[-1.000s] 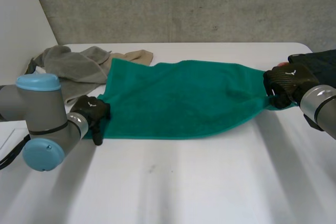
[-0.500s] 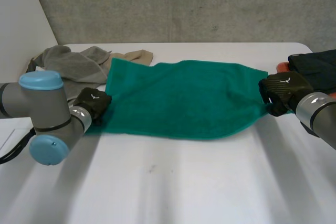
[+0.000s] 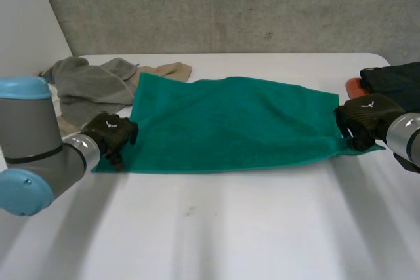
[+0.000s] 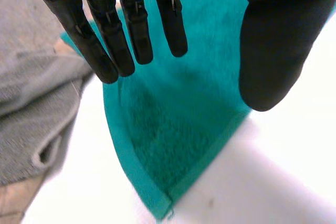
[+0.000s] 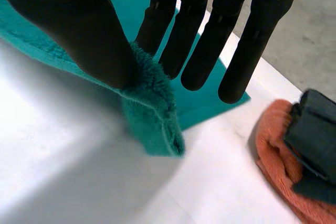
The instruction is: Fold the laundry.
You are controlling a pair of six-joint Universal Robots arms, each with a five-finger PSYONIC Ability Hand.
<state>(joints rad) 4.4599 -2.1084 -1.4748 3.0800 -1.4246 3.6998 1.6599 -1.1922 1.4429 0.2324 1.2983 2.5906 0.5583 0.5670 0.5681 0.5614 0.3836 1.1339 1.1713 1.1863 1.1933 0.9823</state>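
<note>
A green towel (image 3: 230, 126) lies spread flat across the white table (image 3: 230, 234). My left hand (image 3: 110, 132) hovers over the towel's near left corner (image 4: 157, 203). In the left wrist view its fingers (image 4: 131, 24) are straight and the thumb stands apart, holding nothing, with the green towel (image 4: 173, 124) flat beneath. My right hand (image 3: 364, 117) is at the towel's near right corner. The right wrist view shows its thumb (image 5: 79, 30) and fingers pinching a bunched bit of the green towel (image 5: 152, 114), lifted slightly off the table.
A grey cloth pile (image 3: 92, 83) and a beige cloth (image 3: 167, 70) lie at the back left, close to my left hand; the grey cloth (image 4: 31, 114) is beside the towel's edge. An orange cloth (image 5: 278, 156) with a dark folded cloth (image 5: 315, 140) on it sits just beyond my right hand.
My right hand pulled its corner to the right, stretching the towel flatter. My left hand stayed open, and the near left corner now lies flat on the table.
</note>
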